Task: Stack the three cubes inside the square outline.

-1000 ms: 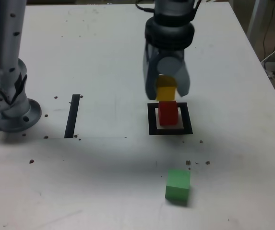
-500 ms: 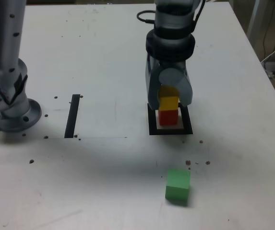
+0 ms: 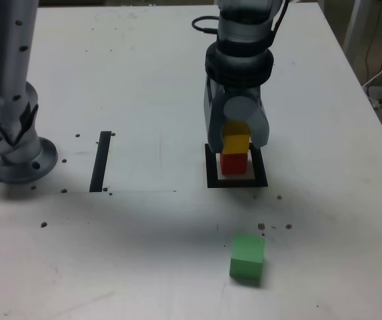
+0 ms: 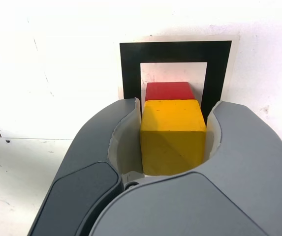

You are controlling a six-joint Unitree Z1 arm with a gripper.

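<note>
Inside the outline [image 3: 237, 182], gripper [image 3: 237, 139] lowered since before, jaws clamped on yellow cube [image 3: 236, 143] now atop red cube [image 3: 233, 163], no readable writing.

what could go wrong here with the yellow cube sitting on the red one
1. The tool is shut on the yellow cube, which looks set slightly off the red cube; it may tip on release.
2. Opening or lifting unevenly could drag the yellow cube and nudge the red one toward the square outline.
3. The green cube lies outside the outline; adding it makes a taller, shakier stack.
</note>
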